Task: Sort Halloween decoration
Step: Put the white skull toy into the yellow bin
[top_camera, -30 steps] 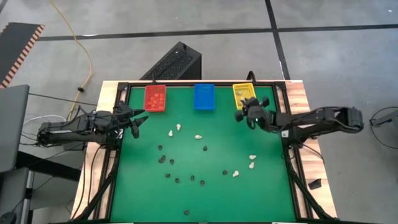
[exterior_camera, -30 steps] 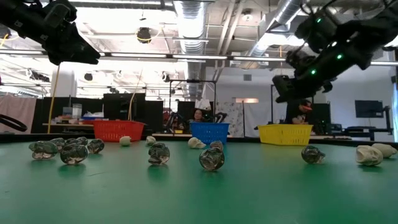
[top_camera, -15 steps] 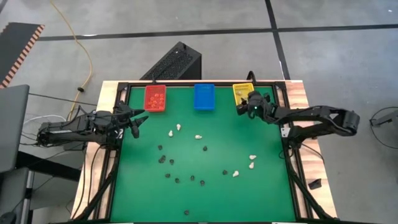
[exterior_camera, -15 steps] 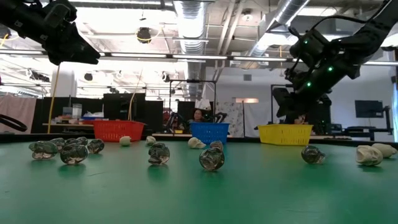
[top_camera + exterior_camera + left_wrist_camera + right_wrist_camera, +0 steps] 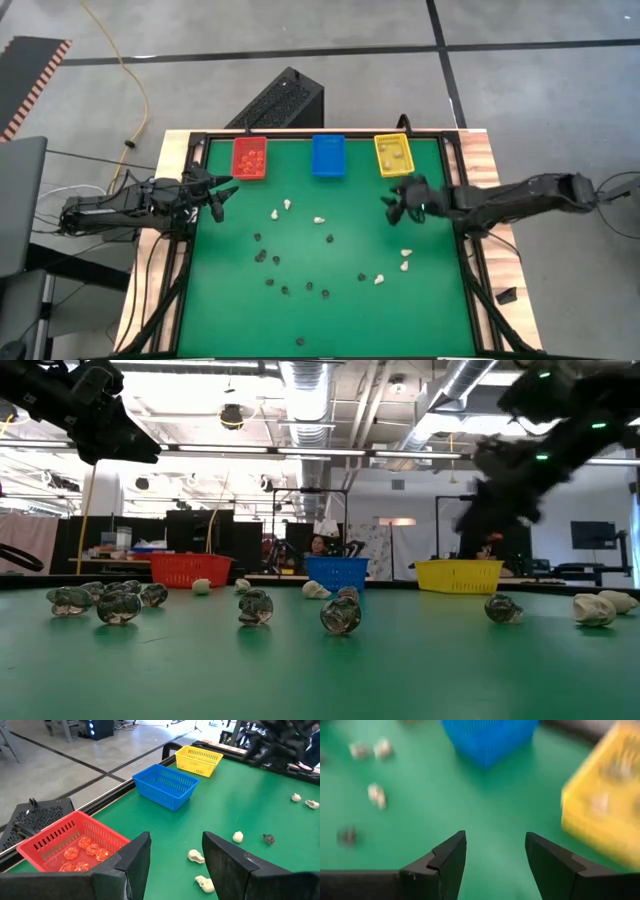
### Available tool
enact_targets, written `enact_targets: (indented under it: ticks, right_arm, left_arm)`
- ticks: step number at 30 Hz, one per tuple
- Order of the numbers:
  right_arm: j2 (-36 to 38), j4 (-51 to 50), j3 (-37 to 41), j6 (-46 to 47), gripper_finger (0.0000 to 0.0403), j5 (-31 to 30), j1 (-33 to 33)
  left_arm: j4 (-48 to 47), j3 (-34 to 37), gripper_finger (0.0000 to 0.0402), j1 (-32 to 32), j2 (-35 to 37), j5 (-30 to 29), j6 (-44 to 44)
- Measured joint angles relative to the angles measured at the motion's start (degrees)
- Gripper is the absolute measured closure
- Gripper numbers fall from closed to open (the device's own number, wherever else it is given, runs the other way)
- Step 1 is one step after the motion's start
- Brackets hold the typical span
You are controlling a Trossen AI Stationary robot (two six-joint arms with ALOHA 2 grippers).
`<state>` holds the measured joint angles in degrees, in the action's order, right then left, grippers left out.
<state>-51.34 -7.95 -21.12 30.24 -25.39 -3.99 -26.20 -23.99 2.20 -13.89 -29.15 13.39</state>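
Note:
Small Halloween decorations lie scattered on the green table (image 5: 440,320). Cream-white ones lie near the middle (image 5: 287,204) and at the right (image 5: 406,253); black ones (image 5: 285,290) are spread over the middle and near part. Orange pieces (image 5: 82,852) lie in the red bin (image 5: 250,158), and pale pieces in the yellow bin (image 5: 393,153). My right gripper (image 5: 395,208) hangs open above the table, on the near side of the yellow bin, with nothing between its fingers (image 5: 495,840). My left gripper (image 5: 175,840) waits open by the left edge (image 5: 222,195).
The blue bin (image 5: 328,155) stands between the red and yellow bins along the far edge. A black frame rail (image 5: 462,250) runs round the table. Open green surface lies between the bins and the scattered pieces.
My right gripper went to the yellow bin and opened there. It then drew back toward the table's near edge and tipped up closer to level. It now hangs over the open green on the near side of that bin.

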Motion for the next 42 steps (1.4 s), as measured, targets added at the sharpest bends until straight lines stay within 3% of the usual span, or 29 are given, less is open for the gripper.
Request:
enact_targets:
  ticks: [4,10,15,23,33,42]
  right_arm:
    - [1.2,-11.6,0.0,18.4,0.017,-9.0,17.2]
    - [-1.4,-23.0,0.0,51.9,0.017,-30.0,44.4]
    - [-9.8,-20.7,0.0,65.3,0.0171,-37.1,56.3]
    - [-25.5,-17.1,0.0,76.4,0.0177,-35.7,58.5]
    - [-39.9,-5.2,0.0,78.1,0.0178,-34.2,59.2]
    - [-47.6,-9.7,-3.2,82.6,0.0179,-32.7,59.9]
  left_arm:
    - [0.1,0.0,0.0233,0.0,0.0,0.0,0.0]
    - [0.1,0.0,0.0233,0.0,0.0,0.0,0.0]
    - [0.1,0.0,0.0233,0.0,0.0,0.0,0.0]
    - [0.1,0.0,0.0233,0.0,0.0,0.0,0.0]
    - [0.0,0.0,0.0233,0.0,0.0,0.0,0.2]
    - [0.0,0.0,0.0233,0.0,0.0,0.0,0.3]
